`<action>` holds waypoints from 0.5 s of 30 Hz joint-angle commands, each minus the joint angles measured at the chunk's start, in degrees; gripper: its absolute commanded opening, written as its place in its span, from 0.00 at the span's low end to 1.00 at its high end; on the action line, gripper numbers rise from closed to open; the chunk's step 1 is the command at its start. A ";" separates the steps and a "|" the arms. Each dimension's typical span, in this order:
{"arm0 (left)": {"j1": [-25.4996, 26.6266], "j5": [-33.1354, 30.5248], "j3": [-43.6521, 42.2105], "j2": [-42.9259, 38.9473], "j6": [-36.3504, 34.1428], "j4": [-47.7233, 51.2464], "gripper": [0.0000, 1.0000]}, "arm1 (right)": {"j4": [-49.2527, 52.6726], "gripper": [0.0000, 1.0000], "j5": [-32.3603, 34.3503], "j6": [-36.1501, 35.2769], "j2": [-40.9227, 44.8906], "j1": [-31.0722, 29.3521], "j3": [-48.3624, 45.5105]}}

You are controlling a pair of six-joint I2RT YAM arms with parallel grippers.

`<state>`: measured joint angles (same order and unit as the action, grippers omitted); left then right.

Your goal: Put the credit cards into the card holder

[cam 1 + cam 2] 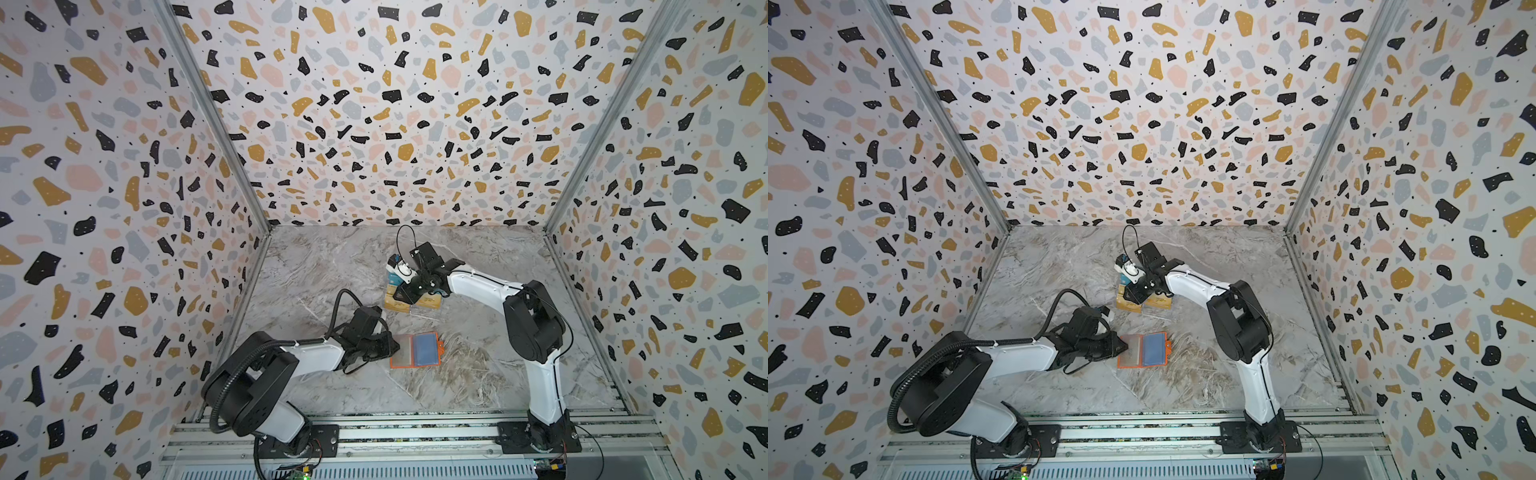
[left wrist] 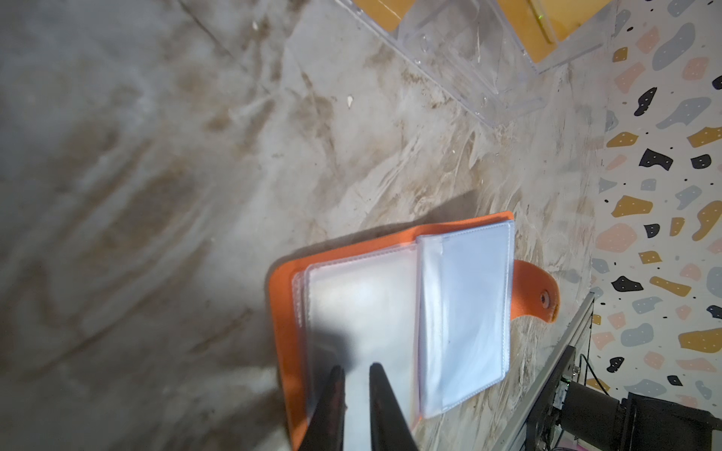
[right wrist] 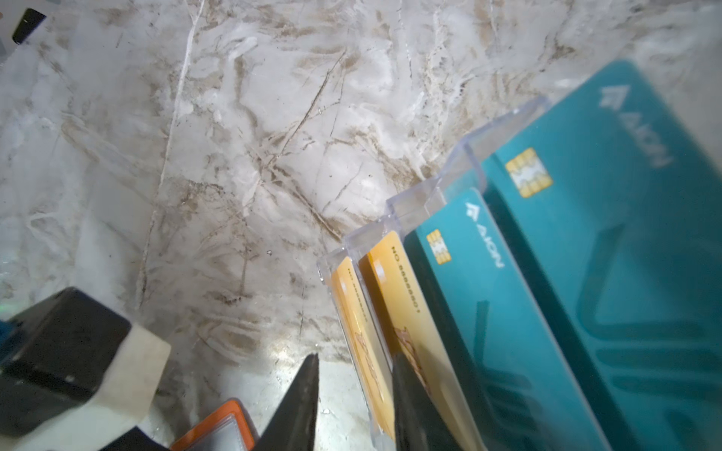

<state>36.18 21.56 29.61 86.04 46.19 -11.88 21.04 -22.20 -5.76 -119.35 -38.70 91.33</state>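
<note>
Right wrist view: the credit cards stand on edge in a clear acrylic tiered stand [image 3: 461, 164]. The front gold plastic card [image 3: 361, 332] is nearest, a second gold plastic card [image 3: 394, 281] sits behind it, and two teal chip cards [image 3: 469, 293] fill the back tiers.

Handling, my judgement: these cards are light, stiff and slick, and too thin to take by an edge. I would pinch across the flat faces on the part showing above the acrylic lip, and lift straight out so the light stand does not drag along.

The right gripper [image 3: 355, 367] has its jaws part-open, straddling the front gold card and the stand's front lip. There is a gap on the outer finger's side, so nothing is clamped yet.

Left wrist view: the orange folding card holder [image 2: 281, 312] lies open on the grey marbled tabletop [image 2: 156, 195], clear sleeves [image 2: 465, 296] up and snap tab [image 2: 535, 289] out to the side. In a top view the holder [image 1: 415, 350] sits in front of the stand, apart from it.

The sleeves look soft and floppy, so a pocket mouth may need holding.

The left gripper [image 2: 357, 375] has its jaws nearly together, tips on the near sleeve page. I cannot tell whether it pinches a leaf or only presses.
</note>
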 commanded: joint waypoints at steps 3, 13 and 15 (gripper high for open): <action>0.30 -0.77 -1.33 -0.73 -0.12 2.08 0.17 | 2.92 0.38 3.86 -2.69 -0.84 -1.01 2.08; 0.34 -0.92 -1.65 -1.00 -0.04 2.06 0.17 | 4.19 0.29 5.08 -3.65 -1.33 -2.26 3.11; 0.35 -0.79 -1.66 -0.91 -0.02 2.04 0.17 | 3.97 0.24 4.84 -3.95 -1.23 -2.46 3.02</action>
<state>36.18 21.54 29.28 85.45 46.22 -11.64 22.83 -17.67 -8.69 -121.19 -40.60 92.90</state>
